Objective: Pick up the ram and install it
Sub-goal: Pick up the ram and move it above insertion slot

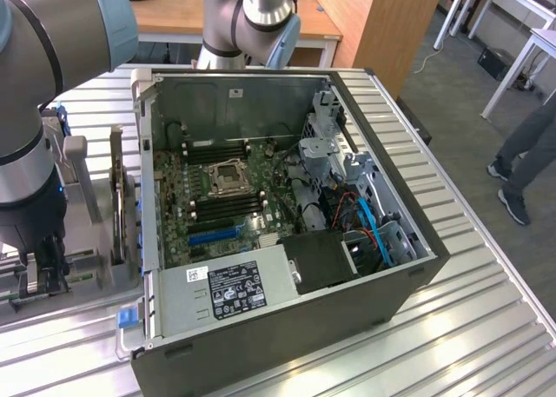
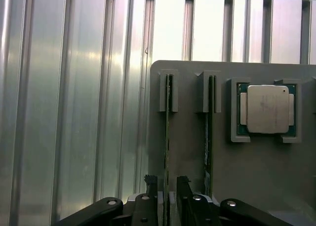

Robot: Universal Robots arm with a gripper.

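Grey holder [image 2: 256, 176] carries 2 sticks on edge beside a processor [image 2: 267, 109]. I see my gripper [image 2: 167, 189] low over it, jaws parted and straddling the ram [image 2: 168, 132] — not clamped. The other stick [image 2: 209, 132] stands just beside.

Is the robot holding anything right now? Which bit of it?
Nothing looks gripped yet. The gripper has its fingers open on either side of the ram, which stands on edge in the grey holder.
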